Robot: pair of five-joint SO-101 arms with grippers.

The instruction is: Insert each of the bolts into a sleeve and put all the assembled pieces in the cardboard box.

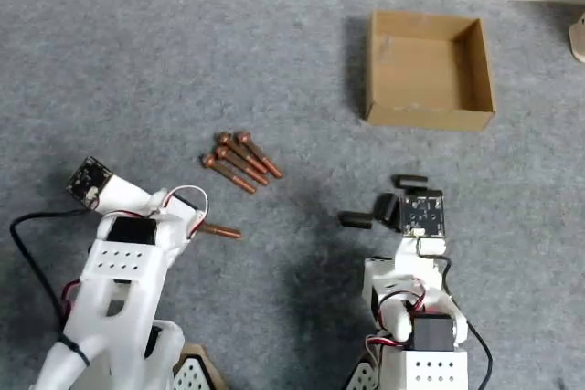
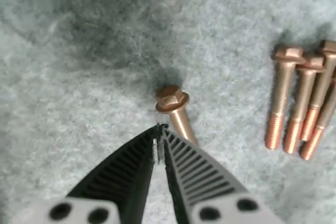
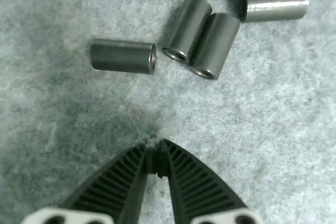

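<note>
A copper bolt lies alone on the grey carpet, its shaft running under my left gripper, which is shut with its tips just behind the bolt's hex head. In the high view this bolt pokes out beside the left arm. Several more bolts lie side by side nearby, also seen as a cluster of bolts. Several dark metal sleeves lie on their sides beyond my right gripper, which is shut and holds nothing. One sleeve lies apart from the rest. The cardboard box stands open at the back right.
Grey carpet covers the whole table. The left arm fills the lower left and the right arm the lower right. Bare carpet stretches between the bolt cluster, the sleeves and the box.
</note>
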